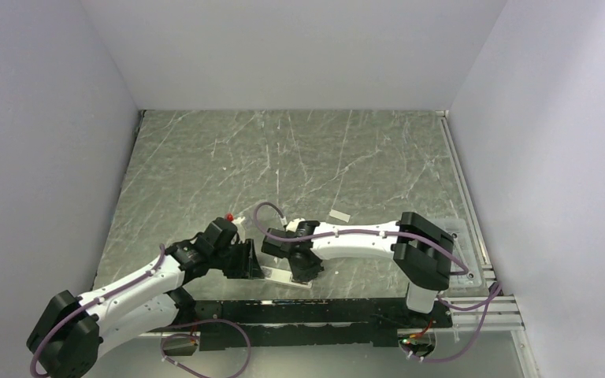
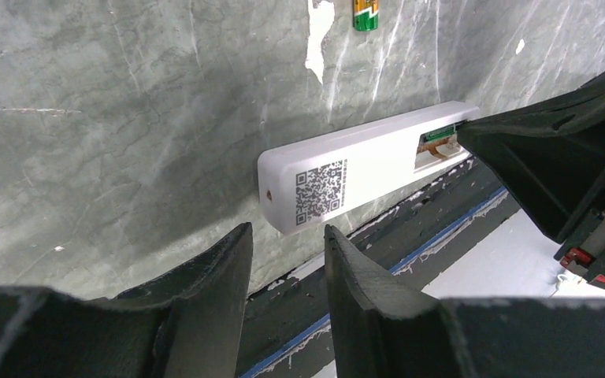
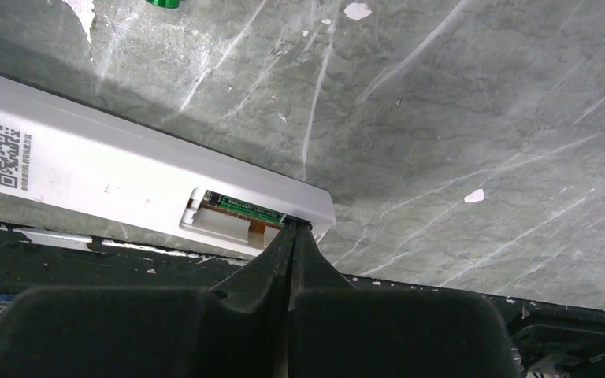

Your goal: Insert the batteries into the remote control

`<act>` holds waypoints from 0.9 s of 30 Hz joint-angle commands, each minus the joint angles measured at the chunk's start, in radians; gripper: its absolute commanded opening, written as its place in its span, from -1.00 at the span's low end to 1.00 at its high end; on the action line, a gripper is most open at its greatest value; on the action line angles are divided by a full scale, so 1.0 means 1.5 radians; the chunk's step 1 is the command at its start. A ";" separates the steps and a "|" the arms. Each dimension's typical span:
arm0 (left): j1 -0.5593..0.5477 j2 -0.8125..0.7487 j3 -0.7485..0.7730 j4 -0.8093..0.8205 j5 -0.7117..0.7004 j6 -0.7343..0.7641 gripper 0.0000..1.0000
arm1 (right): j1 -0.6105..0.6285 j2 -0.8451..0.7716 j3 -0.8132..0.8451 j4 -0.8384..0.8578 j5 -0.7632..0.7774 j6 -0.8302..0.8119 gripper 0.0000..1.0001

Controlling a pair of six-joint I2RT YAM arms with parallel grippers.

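Observation:
The white remote control (image 2: pixel 362 169) lies recess-side up near the table's front edge, a QR code on its near end; it also shows in the right wrist view (image 3: pixel 110 169) and the top view (image 1: pixel 277 275). A green-gold battery (image 3: pixel 244 209) sits in the recess (image 2: pixel 439 138). Another gold-green battery (image 2: pixel 365 14) lies loose on the table beyond the remote. My left gripper (image 2: pixel 285 236) is open and empty, just short of the remote's QR end. My right gripper (image 3: pixel 293 230) is shut, its tips pressed into the recess end by the battery.
A small flat white cover piece (image 1: pixel 339 215) lies on the marbled table behind the right arm. A black rail with a blue strip (image 2: pixel 441 236) runs along the front edge right beside the remote. White walls close in the left, back and right.

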 commanded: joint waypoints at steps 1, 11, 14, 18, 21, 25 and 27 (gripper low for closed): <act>-0.003 -0.011 0.030 -0.019 -0.026 0.003 -0.11 | 0.000 -0.026 -0.015 0.046 0.040 0.007 -1.00; -0.003 -0.004 0.046 -0.045 -0.040 -0.019 -0.10 | 0.000 -0.116 -0.048 0.082 0.035 -0.009 -0.98; -0.002 -0.008 0.050 -0.056 -0.040 -0.024 -0.09 | 0.000 -0.144 -0.055 0.092 0.041 -0.021 -0.91; -0.002 -0.013 0.056 -0.076 -0.045 -0.033 -0.05 | 0.000 -0.161 -0.056 0.102 0.052 -0.047 -0.69; -0.002 -0.016 0.061 -0.086 -0.048 -0.043 -0.02 | -0.001 -0.159 -0.043 0.110 0.062 -0.065 -0.49; -0.002 -0.029 0.064 -0.105 -0.055 -0.058 0.03 | -0.002 -0.153 -0.022 0.127 0.071 -0.082 -0.34; -0.003 -0.040 0.062 -0.115 -0.061 -0.068 0.05 | -0.005 -0.148 -0.015 0.135 0.077 -0.093 -0.28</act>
